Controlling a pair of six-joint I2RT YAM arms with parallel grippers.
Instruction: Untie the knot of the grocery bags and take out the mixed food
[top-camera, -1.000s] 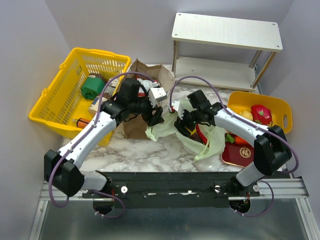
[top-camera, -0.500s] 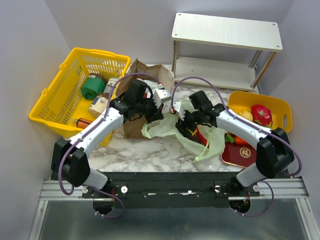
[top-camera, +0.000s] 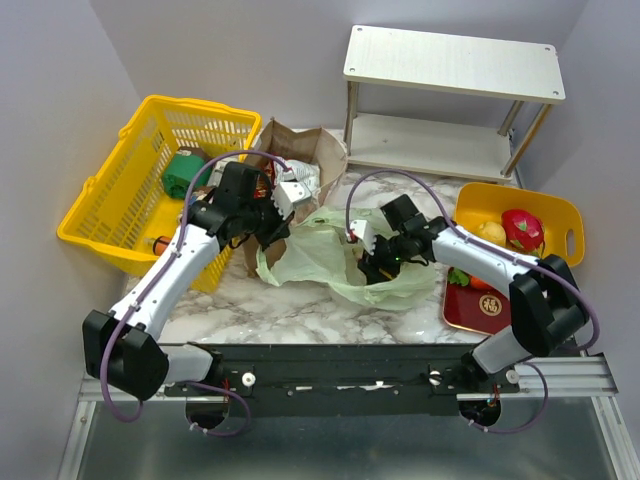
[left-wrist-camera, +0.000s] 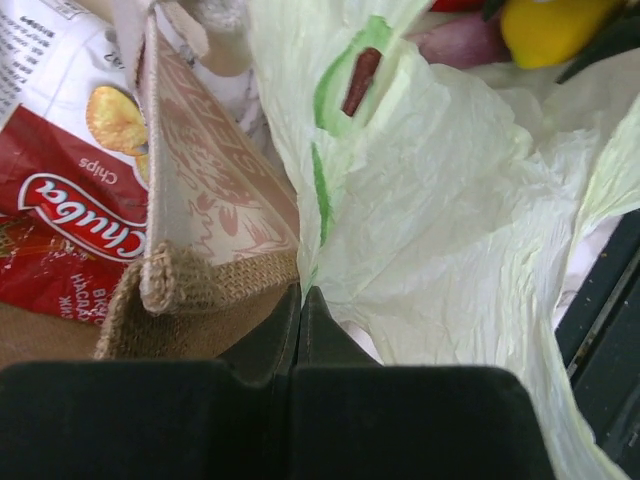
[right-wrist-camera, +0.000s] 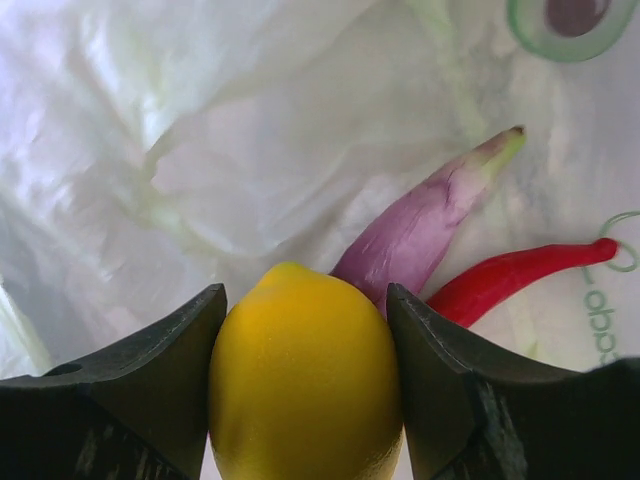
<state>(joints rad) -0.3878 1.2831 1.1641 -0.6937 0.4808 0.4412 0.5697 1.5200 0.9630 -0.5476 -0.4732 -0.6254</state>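
The pale green plastic bag (top-camera: 320, 258) lies spread open on the marble table, and no knot shows on it. My left gripper (top-camera: 272, 238) is shut on the bag's left edge (left-wrist-camera: 330, 250), next to the brown paper bag (top-camera: 300, 150) and a red chips packet (left-wrist-camera: 60, 220). My right gripper (top-camera: 373, 264) reaches into the bag and is shut on a yellow fruit (right-wrist-camera: 305, 380). A purple eggplant (right-wrist-camera: 420, 230) and a red chili (right-wrist-camera: 520, 270) lie just beyond it on the plastic. From the left wrist view the yellow fruit (left-wrist-camera: 555, 25) shows at the top right.
A yellow mesh basket (top-camera: 110, 200) with a green can (top-camera: 183, 172) stands at the left. A white shelf (top-camera: 450, 70) is at the back. A yellow tray (top-camera: 562, 215) holds a dragon fruit (top-camera: 522, 228), with a red tray (top-camera: 480, 310) in front of it.
My left gripper shut on the bag's edge and drew it to the left, spreading the bag wide. My right gripper moved a little nearer and lower, still holding the yellow fruit.
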